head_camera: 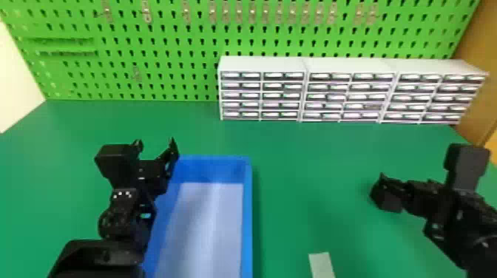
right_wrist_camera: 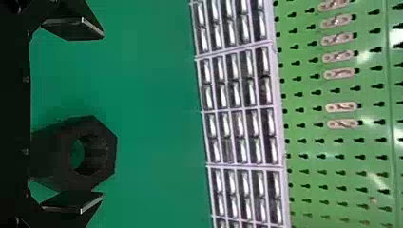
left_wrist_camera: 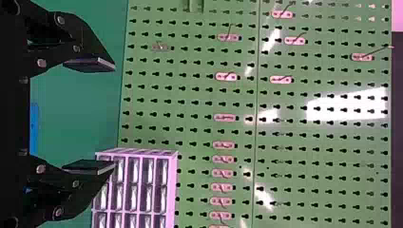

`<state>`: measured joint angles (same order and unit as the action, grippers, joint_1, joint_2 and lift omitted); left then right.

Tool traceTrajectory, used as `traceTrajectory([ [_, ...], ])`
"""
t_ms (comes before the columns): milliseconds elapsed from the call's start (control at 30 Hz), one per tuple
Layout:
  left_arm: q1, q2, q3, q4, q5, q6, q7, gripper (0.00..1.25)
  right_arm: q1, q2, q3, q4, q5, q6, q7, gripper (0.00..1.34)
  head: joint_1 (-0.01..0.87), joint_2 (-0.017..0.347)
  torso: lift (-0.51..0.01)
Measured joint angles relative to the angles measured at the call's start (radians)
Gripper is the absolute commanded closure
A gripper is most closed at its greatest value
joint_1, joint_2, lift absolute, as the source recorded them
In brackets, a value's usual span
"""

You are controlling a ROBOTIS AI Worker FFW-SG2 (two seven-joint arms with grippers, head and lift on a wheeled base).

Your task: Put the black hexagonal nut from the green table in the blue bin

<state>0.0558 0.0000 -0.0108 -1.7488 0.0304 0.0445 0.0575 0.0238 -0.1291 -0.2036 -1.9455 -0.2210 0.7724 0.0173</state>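
Note:
On the right of the head view, the right gripper is at the black hexagonal nut, over the green table. In the right wrist view the open right gripper has the nut between its spread fingers, close to one finger and well apart from the other. The blue bin stands left of centre. My left gripper is parked open by the bin's far left corner; its own wrist view shows the left gripper with nothing between the fingers.
White drawer cabinets stand along the back of the table, before a green pegboard with metal hooks. A pale strip lies near the front edge, between the bin and the right arm. A wooden panel rises at the far right.

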Motion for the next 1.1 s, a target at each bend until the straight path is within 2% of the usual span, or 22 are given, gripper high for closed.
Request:
traceTrajectory([
  [533,0.001,0.0,0.0,0.0,-0.001,0.0,0.001,0.52,-0.049,-0.025,-0.01,-0.023,-0.032,0.238,0.044,0.11,0.657,0.057,-0.095],
  [1100,0.0,0.0,-0.001,0.0,-0.001,0.0,0.001,0.52,-0.071,-0.058,-0.003,-0.024,-0.087,0.364,0.047,0.11,0.657,0.057,-0.095],
])
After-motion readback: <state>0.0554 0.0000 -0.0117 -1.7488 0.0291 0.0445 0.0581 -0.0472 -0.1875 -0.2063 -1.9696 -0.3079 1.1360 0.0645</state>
